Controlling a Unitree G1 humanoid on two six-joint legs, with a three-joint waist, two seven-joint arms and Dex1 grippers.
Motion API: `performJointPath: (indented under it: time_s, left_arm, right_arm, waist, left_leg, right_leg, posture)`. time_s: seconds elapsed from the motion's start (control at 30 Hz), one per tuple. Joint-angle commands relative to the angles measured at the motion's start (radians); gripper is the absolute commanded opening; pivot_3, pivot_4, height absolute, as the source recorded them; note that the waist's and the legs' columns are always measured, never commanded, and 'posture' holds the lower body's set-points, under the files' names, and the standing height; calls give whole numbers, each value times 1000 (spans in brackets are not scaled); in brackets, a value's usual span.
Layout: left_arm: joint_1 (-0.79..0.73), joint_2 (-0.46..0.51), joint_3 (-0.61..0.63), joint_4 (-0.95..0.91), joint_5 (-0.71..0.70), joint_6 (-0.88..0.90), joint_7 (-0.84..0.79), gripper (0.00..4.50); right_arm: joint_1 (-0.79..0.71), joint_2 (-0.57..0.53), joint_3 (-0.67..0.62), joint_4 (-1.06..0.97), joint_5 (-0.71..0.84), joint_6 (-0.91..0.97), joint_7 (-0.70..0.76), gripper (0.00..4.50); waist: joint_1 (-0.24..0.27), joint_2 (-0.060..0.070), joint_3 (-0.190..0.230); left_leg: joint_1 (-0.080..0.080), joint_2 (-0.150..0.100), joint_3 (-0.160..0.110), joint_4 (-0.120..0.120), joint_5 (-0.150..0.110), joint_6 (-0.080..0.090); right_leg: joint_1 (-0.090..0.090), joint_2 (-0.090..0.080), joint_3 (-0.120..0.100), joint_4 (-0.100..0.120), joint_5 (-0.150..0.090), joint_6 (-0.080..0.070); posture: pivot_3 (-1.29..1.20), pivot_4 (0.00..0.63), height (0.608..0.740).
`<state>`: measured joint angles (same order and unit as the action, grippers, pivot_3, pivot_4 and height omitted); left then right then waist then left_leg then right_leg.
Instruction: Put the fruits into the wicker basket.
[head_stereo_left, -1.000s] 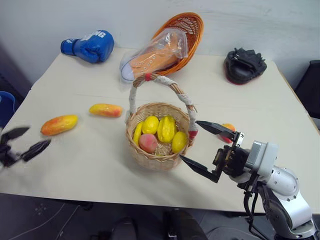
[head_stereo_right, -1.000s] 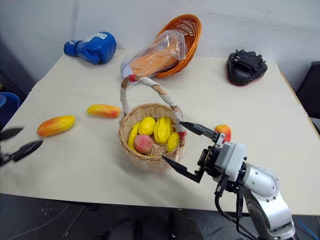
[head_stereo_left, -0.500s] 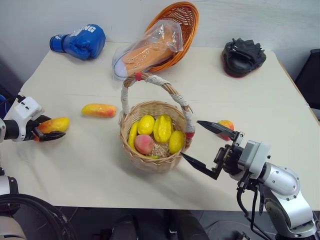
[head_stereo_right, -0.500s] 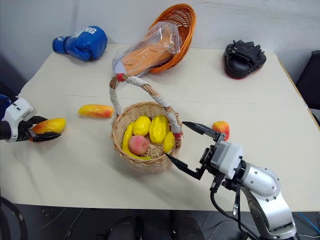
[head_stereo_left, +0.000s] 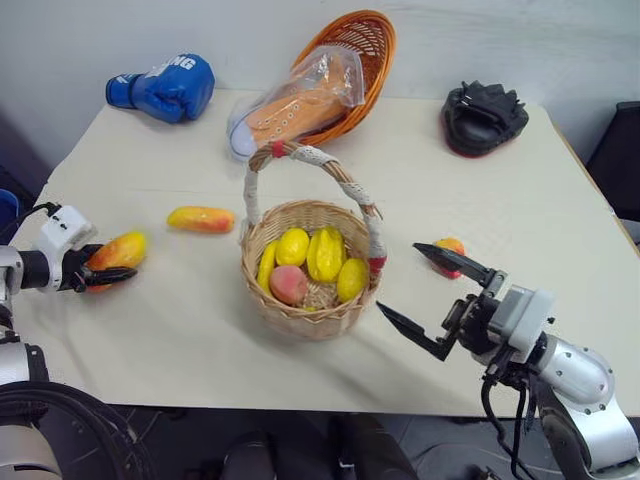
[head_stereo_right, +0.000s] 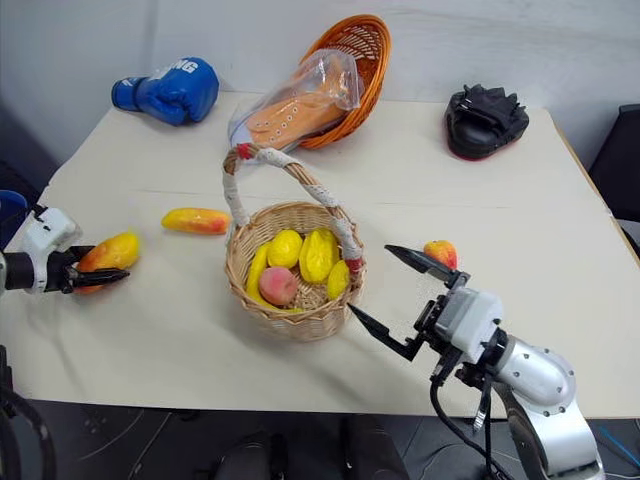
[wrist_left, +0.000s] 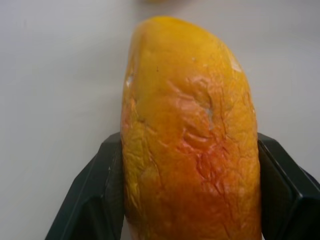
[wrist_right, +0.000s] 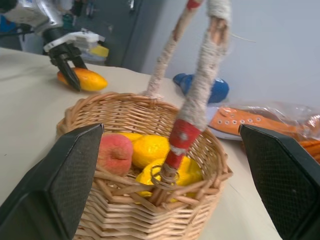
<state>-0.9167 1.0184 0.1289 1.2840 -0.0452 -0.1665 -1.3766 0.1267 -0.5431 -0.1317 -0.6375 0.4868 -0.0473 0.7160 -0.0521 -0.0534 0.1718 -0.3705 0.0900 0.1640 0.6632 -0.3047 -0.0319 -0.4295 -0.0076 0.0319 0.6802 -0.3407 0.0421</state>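
Left end effector (head_stereo_left: 100, 272), near the surface's left edge: jaws closed part-way on either side of a mango (head_stereo_left: 117, 251), apparently touching it; the mango seems to rest on the surface, not lifted.

Right end effector (head_stereo_left: 432, 298): jaws wide, empty, just right of the basket (head_stereo_left: 300, 315).

Progress: basket, mid-surface, holds several yellow fruits (head_stereo_left: 330, 255) and a peach (head_stereo_left: 288, 284). Left out: gripped mango, second mango (head_stereo_left: 202, 219), small red fruit (head_stereo_left: 449, 252) beyond the right end effector.

Gripped mango: long axis runs from the left edge toward the far right corner. Second mango lies roughly parallel to the near edge.
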Motion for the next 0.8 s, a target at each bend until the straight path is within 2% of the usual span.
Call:
performJointPath:
  time_s: [0.03,0.1,0.17,0.23,0.3,0.37,0.43,0.57,0.67,0.73,0.8]
  left_arm:
    - [-12,31,3,-219,-158,24,-223,2758]
    - [89,25,-42,-477,-264,58,-238,2758]
    - [199,-5,-46,-815,-383,184,-236,2758]
    - [258,-58,-54,-1109,-507,384,-130,2758]
    - [299,-140,-91,-1334,-575,512,10,2758]
    - [335,-199,-123,-1479,-595,578,80,2758]
    - [313,-279,-138,-1526,-585,616,192,2758]
    - [291,-338,-175,-1522,-517,654,287,2758]
    - [275,-365,-213,-1505,-473,693,346,3746]
    - [281,-362,-222,-1518,-465,682,329,4402]
    - [288,-361,-212,-1525,-470,674,320,4480]
  right_arm:
    - [43,-33,-88,-65,61,13,7,4500]
    - [83,-50,-119,-60,71,10,33,4500]
    - [106,-54,-143,-37,73,-3,47,4500]
    - [123,-47,-159,-12,65,-19,58,4500]
    - [147,-50,-159,3,38,-46,85,4500]
    - [171,-47,-158,4,15,-68,99,4500]
    - [189,-18,-171,-14,26,-58,58,4500]
    - [206,1,-169,-35,20,-54,36,4500]
    - [207,6,-164,-38,13,-55,25,4500]
    - [198,6,-161,-38,12,-50,17,4500]
    - [195,6,-158,-36,10,-50,15,4500]
  waist:
    - [2,0,0]
    - [5,1,0]
    - [5,3,0]
    - [5,3,1]
    - [7,3,1]
    - [9,4,1]
    - [4,5,1]
    - [-6,6,1]
    - [-3,7,0]
    - [-2,7,0]
    - [-2,7,0]
  left_leg:
    - [0,0,2,0,0,0]
    - [1,0,0,0,0,0]
    - [3,0,-6,0,0,1]
    - [3,0,-6,1,-1,2]
    - [2,0,-8,3,0,2]
    - [2,-1,-9,3,0,2]
    - [3,-2,-9,2,0,1]
    - [4,-3,-10,2,3,-1]
    - [5,-7,-13,1,5,-2]
    - [4,-6,-13,1,5,-2]
    - [4,-6,-13,1,5,-2]
  right_leg:
    - [1,0,0,0,0,0]
    - [1,-1,0,0,0,0]
    - [3,-2,3,0,0,0]
    - [4,-2,4,0,1,2]
    - [5,-2,4,0,1,3]
    - [5,-2,4,0,2,4]
    - [6,0,5,0,2,4]
    - [6,2,7,2,2,4]
    - [6,2,7,3,2,4]
    - [6,1,7,2,2,4]
    - [6,1,6,2,2,4]
  posture:
    - [0,150,740]
    - [0,150,740]
    - [0,150,740]
    - [0,150,740]
    - [0,150,740]
    - [0,150,740]
    - [0,150,740]
    - [0,150,740]
    - [0,150,740]
    - [0,150,740]
    - [0,150,740]
